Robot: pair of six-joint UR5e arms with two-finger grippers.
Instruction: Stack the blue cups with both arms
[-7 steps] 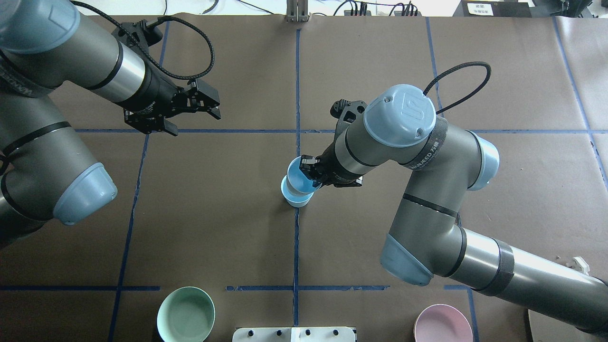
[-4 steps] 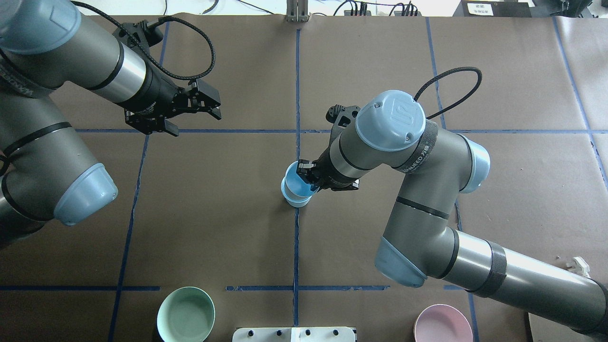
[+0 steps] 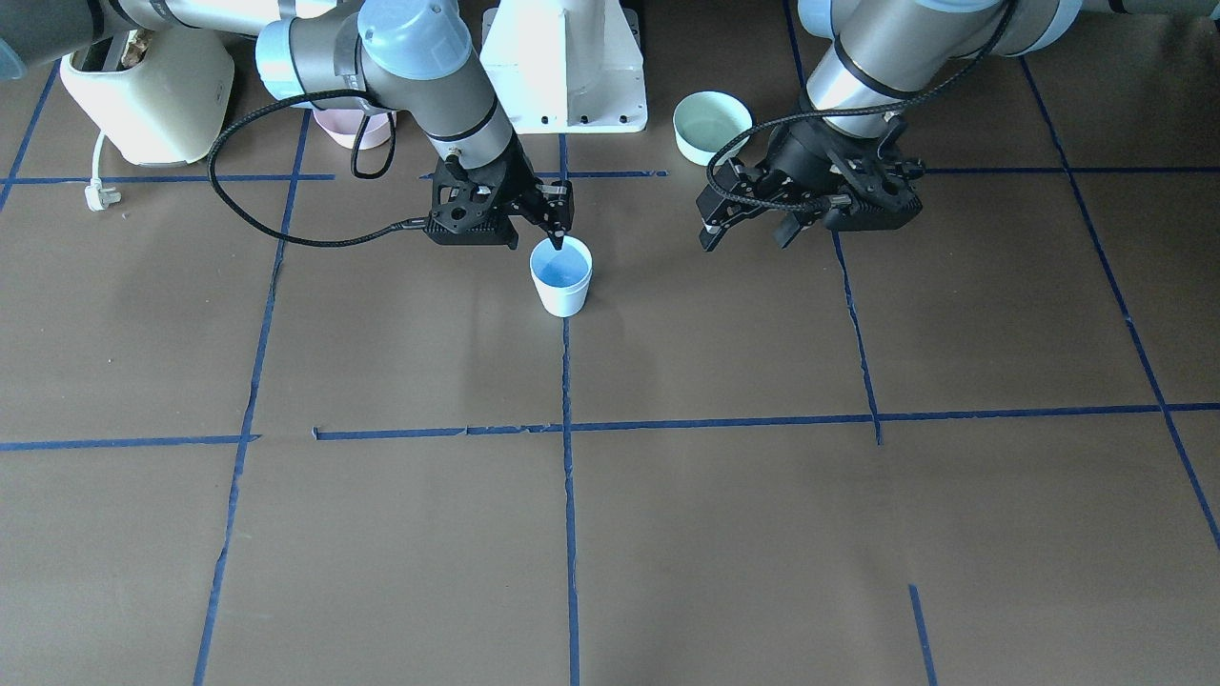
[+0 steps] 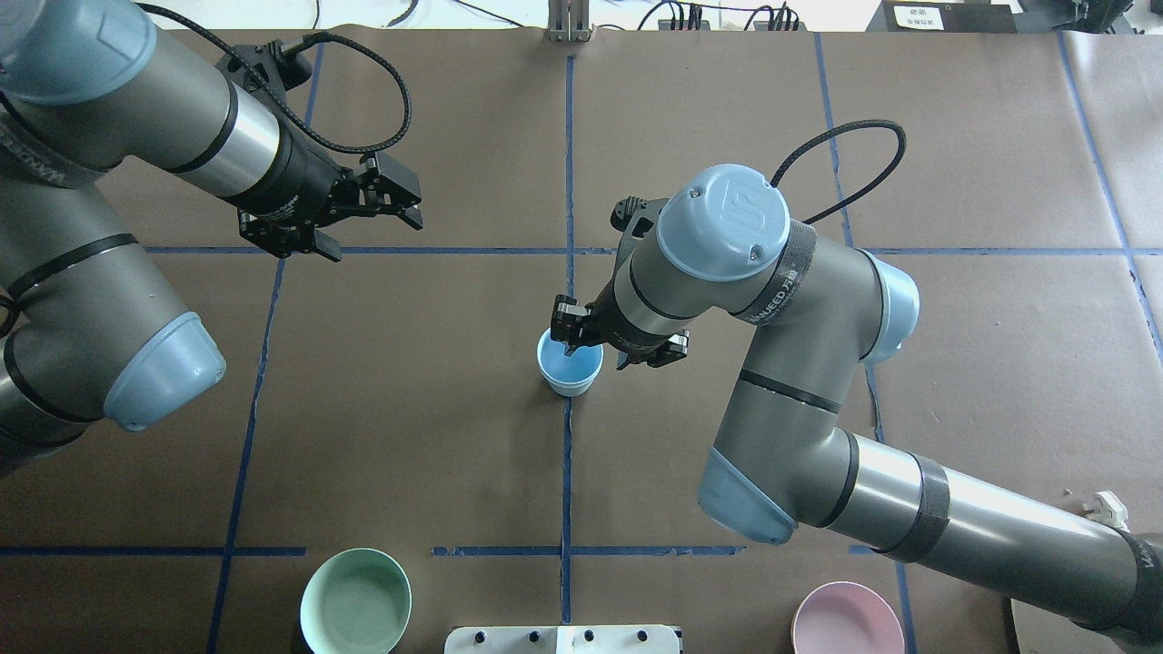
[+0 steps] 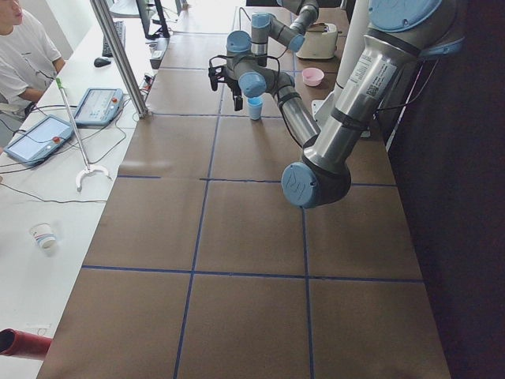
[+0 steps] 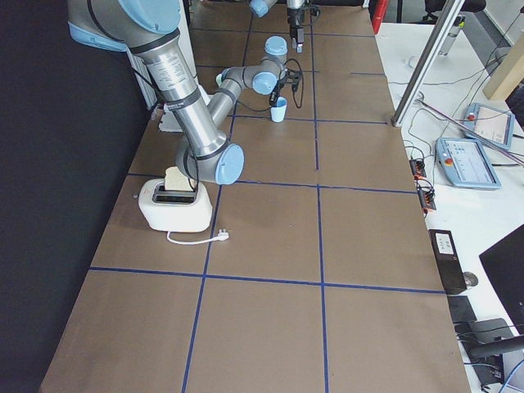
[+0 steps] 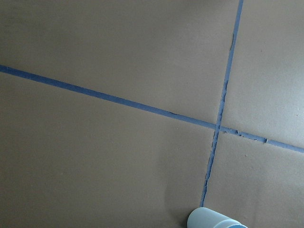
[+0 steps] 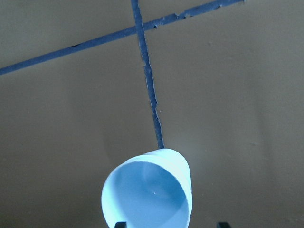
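The two blue cups (image 4: 570, 364) stand nested as one stack on the blue tape line at the table's middle; they also show in the front view (image 3: 561, 275) and in the right wrist view (image 8: 148, 194). My right gripper (image 4: 604, 341) hovers just above and beside the stack, its fingers spread apart and holding nothing, with one fingertip (image 3: 558, 229) over the rim. My left gripper (image 4: 368, 227) is open and empty, well away at the far left. The left wrist view shows only the stack's side (image 7: 213, 221).
A mint-green bowl (image 4: 355, 601) and a pink bowl (image 4: 846, 619) sit at the near edge by the white pedestal (image 3: 564, 67). A cream toaster (image 3: 148, 95) with a cord stands on the robot's right side. An operator sits at the far desk (image 5: 20, 55).
The upper cup, held tilted in the lower one by my right gripper, has dropped fully in. The right gripper has let go but stayed almost in place. The left arm has barely moved.
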